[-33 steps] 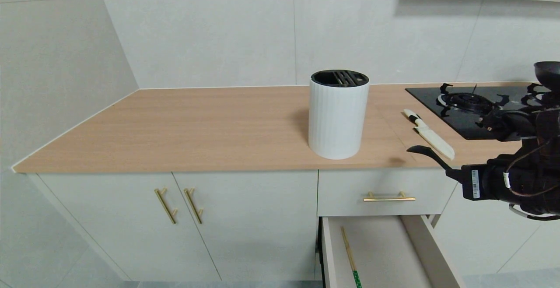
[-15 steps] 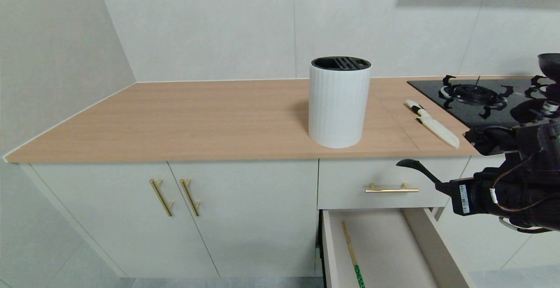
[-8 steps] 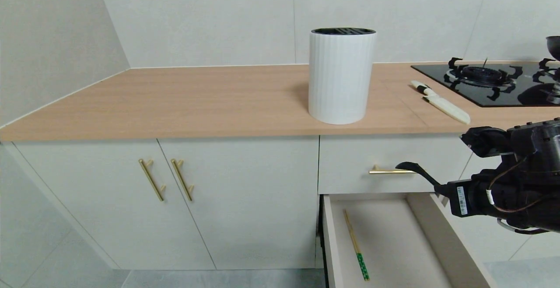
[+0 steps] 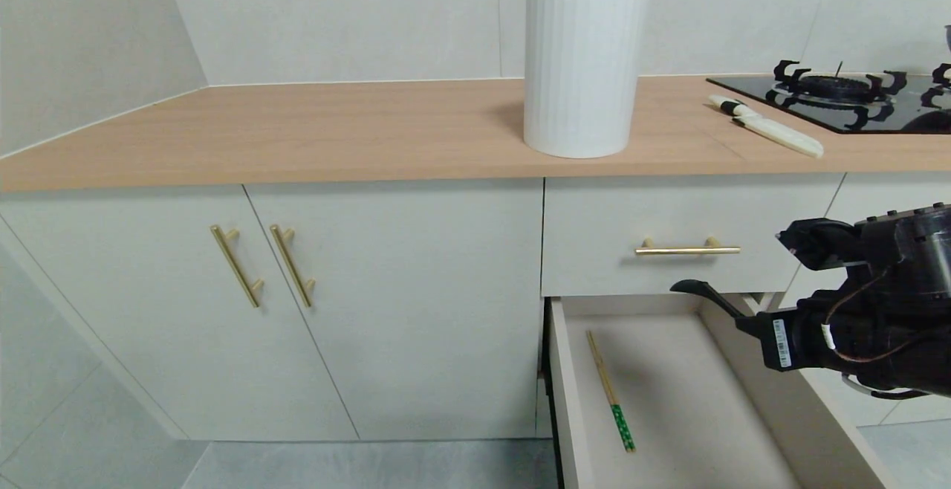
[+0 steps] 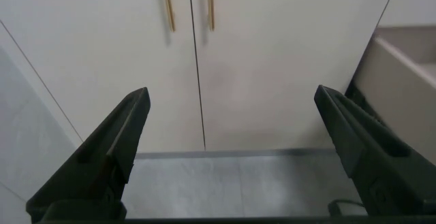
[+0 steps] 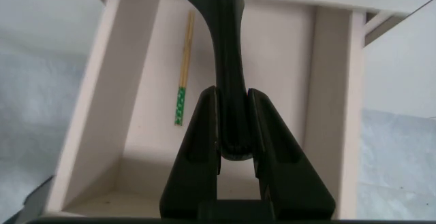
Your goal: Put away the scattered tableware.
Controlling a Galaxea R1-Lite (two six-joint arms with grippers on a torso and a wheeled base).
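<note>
One black utensil (image 4: pixel 697 291) with a curved, rounded end is clamped by its handle between the fingers of the right gripper (image 4: pixel 752 319). It hangs above the right part of the open lower drawer (image 4: pixel 562 385), clear of the drawer floor. In the right wrist view the right gripper (image 6: pixel 233 100) grips the black utensil (image 6: pixel 221 20) tightly. Its far end points toward the drawer's back. A pair of chopsticks (image 4: pixel 611 392) with green-patterned tips lies flat inside the drawer near its left wall.

On the wooden counter (image 4: pixel 334 132) a white ribbed holder (image 4: pixel 581 65) stands upright. A cream-coloured knife (image 4: pixel 769 134) lies between it and the gas hob (image 4: pixel 832 99).

The left gripper (image 5: pixel 231 101) has its jaws spread wide and empty, facing the cabinet doors (image 5: pixel 272 67) low down near the floor.
</note>
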